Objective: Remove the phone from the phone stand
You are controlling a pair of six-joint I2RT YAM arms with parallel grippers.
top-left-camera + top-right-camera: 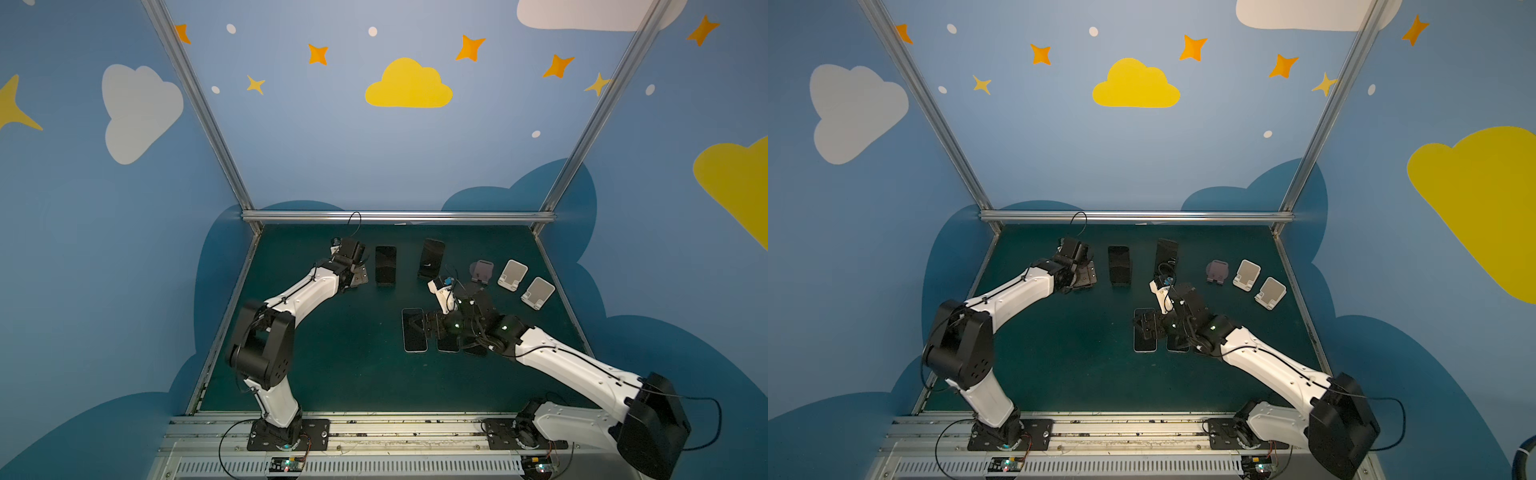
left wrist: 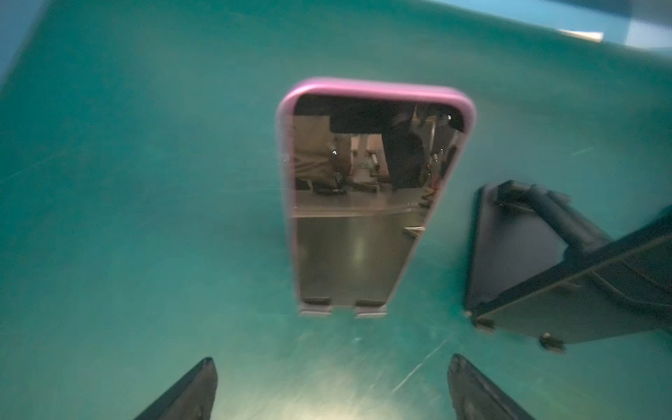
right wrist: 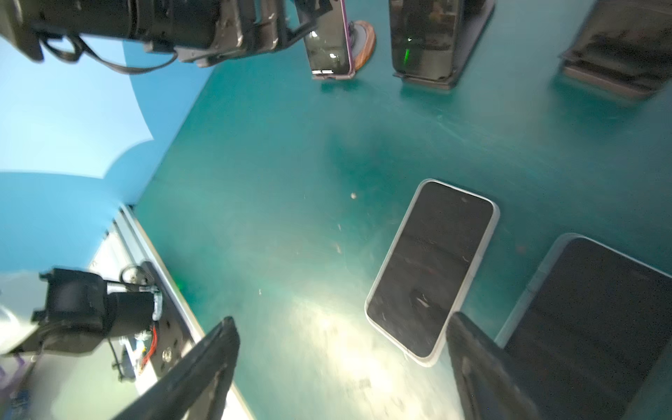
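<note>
A phone in a pink case (image 2: 363, 203) leans upright on a phone stand (image 2: 371, 311), its lower edge in the stand's two lips. My left gripper (image 2: 331, 363) is open just in front of it, not touching, with nothing between its fingers. The right wrist view shows the same phone (image 3: 329, 47) on its round-based stand (image 3: 363, 40), next to the left gripper. In both top views the left gripper (image 1: 353, 259) (image 1: 1077, 257) covers most of it. My right gripper (image 3: 342, 322) (image 1: 428, 324) is open and empty over a flat white-cased phone (image 3: 432, 265).
Two dark phones stand on black stands (image 1: 385, 266) (image 1: 431, 257) right of the left gripper. Empty stands, one purple (image 1: 482, 272) and two white (image 1: 512, 274) (image 1: 537, 292), sit at the back right. Flat phones (image 1: 414, 330) (image 1: 448, 345) lie mid-table under the right arm.
</note>
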